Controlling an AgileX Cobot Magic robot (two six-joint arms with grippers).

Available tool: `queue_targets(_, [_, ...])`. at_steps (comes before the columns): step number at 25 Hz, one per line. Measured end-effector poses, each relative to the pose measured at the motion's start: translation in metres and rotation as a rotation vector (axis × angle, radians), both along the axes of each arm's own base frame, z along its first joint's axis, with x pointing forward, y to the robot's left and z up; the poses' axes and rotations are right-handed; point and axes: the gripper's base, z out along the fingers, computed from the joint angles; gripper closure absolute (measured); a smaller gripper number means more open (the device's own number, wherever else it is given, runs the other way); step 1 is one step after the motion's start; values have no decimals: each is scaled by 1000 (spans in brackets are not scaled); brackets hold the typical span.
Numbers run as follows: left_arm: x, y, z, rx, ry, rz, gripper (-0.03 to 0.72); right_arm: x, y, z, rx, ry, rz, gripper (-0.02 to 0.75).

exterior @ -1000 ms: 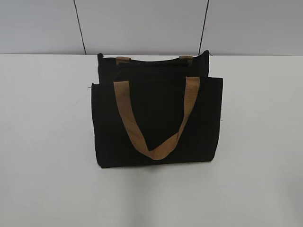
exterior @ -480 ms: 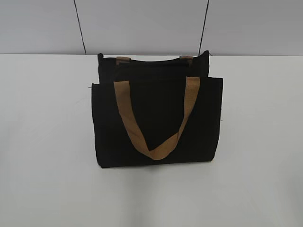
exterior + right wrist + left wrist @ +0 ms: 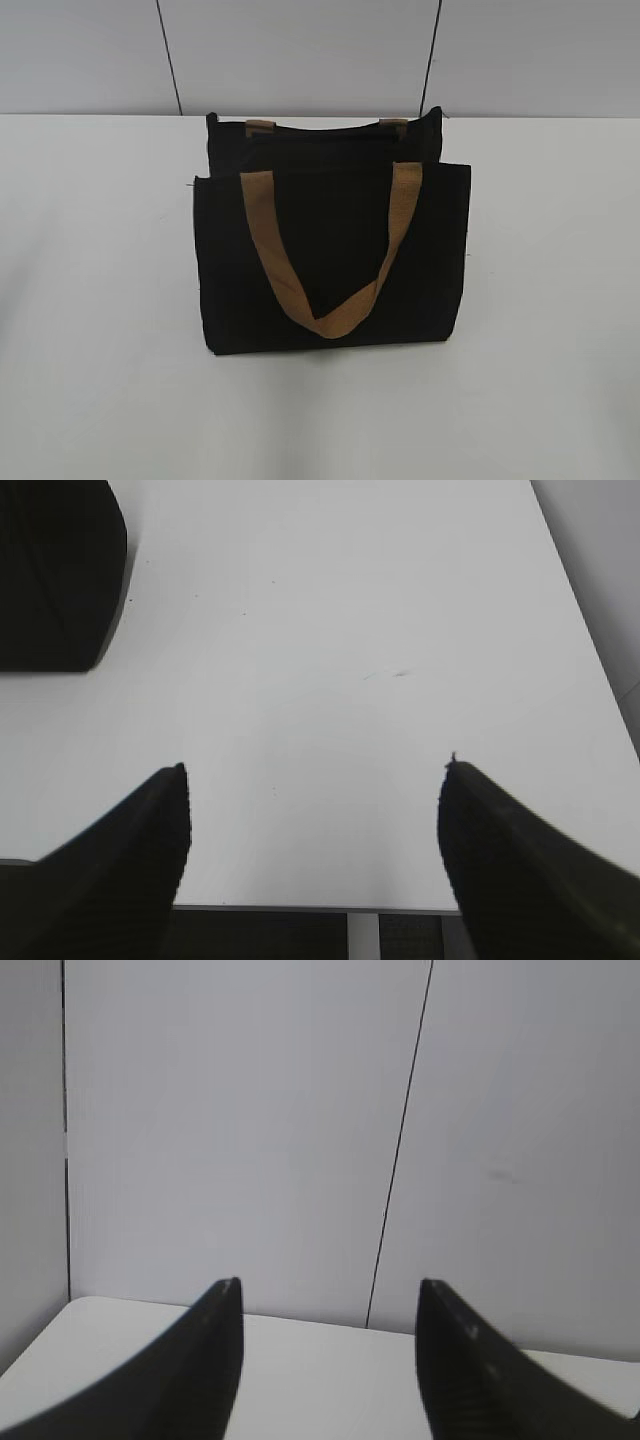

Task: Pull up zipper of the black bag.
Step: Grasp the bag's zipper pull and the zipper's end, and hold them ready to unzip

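Observation:
The black bag (image 3: 330,260) stands upright in the middle of the white table in the exterior view. Its near tan strap handle (image 3: 330,300) hangs down the front. The zipper (image 3: 320,124) runs along the top edge between the rear strap ends. A tiny grey speck at its right end (image 3: 443,114) may be the pull tab, but it is too small to tell. My left gripper (image 3: 330,1285) is open and empty, facing the wall. My right gripper (image 3: 315,770) is open and empty over bare table, with a corner of the bag (image 3: 55,570) at the upper left. Neither gripper shows in the exterior view.
The white table (image 3: 100,300) spreads round the bag on all sides. A grey panelled wall (image 3: 300,50) stands behind it. In the right wrist view a table edge (image 3: 300,908) lies just below the jaws.

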Motion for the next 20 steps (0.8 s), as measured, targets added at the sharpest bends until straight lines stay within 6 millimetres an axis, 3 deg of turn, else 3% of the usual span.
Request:
queue_targets(5, [50, -5, -35, 77, 65, -40, 272, 0, 0, 0, 0, 0, 0, 151])
queue_targets(9, [84, -19, -69, 120, 153, -186, 272, 0, 0, 0, 0, 0, 0, 151])
queue_targets(15, [111, -46, -118, 175, 291, -497, 279, 0, 0, 0, 0, 0, 0, 151])
queue_targets(20, [131, -67, -147, 261, 336, -792, 288, 0, 0, 0, 0, 0, 0, 151])
